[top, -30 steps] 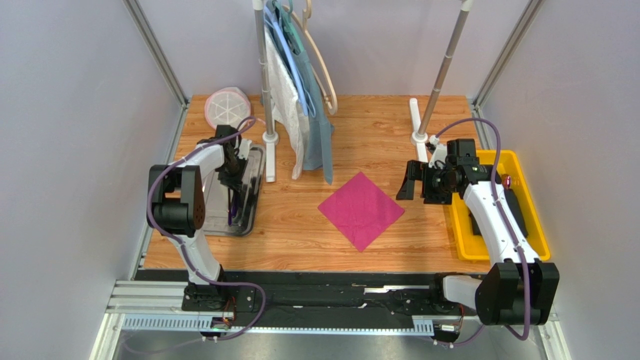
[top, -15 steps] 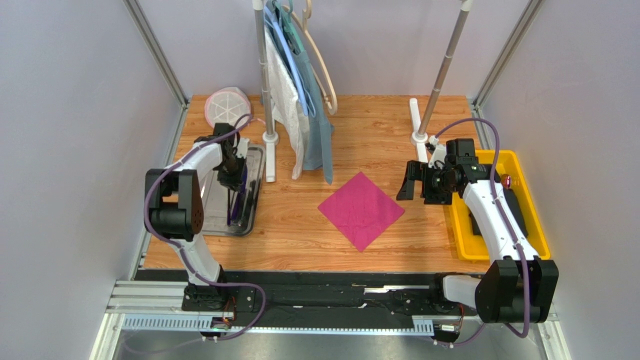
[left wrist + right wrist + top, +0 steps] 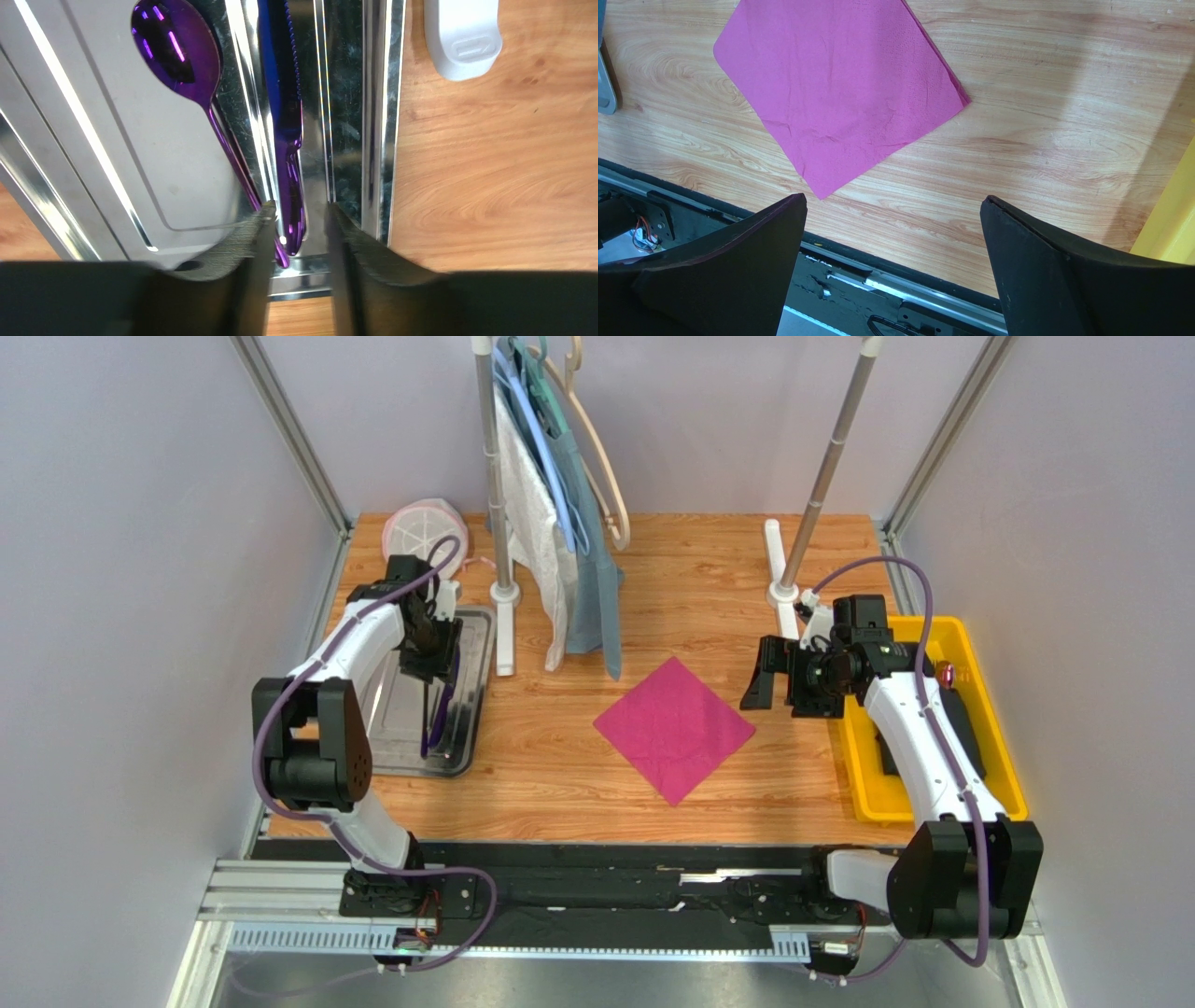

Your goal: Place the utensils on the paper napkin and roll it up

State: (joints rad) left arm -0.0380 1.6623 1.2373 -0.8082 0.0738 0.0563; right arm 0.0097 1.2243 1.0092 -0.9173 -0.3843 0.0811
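Observation:
The dark-purple utensils (image 3: 439, 714) lie in a metal tray (image 3: 400, 735) at the table's left. In the left wrist view a spoon (image 3: 172, 49) and a serrated knife (image 3: 284, 105) lie side by side along the tray (image 3: 105, 140). My left gripper (image 3: 298, 217) hangs over the tray's end (image 3: 428, 651). Its jaws stand narrowly apart around the handle ends, with a gap on the right side. The magenta paper napkin (image 3: 675, 727) lies flat at mid-table, also in the right wrist view (image 3: 836, 91). My right gripper (image 3: 765, 679) hovers right of it, wide open and empty (image 3: 894, 201).
A yellow bin (image 3: 898, 805) sits at the right edge. Two white stand poles rise at the back, the left one (image 3: 494, 546) hung with cloth items (image 3: 575, 546). Its white foot (image 3: 463, 31) lies beside the tray. A round pink-white object (image 3: 424, 535) sits at the back left.
My left gripper has risen and the left arm's elbow has swung down and left. The right arm and the napkin have not moved.

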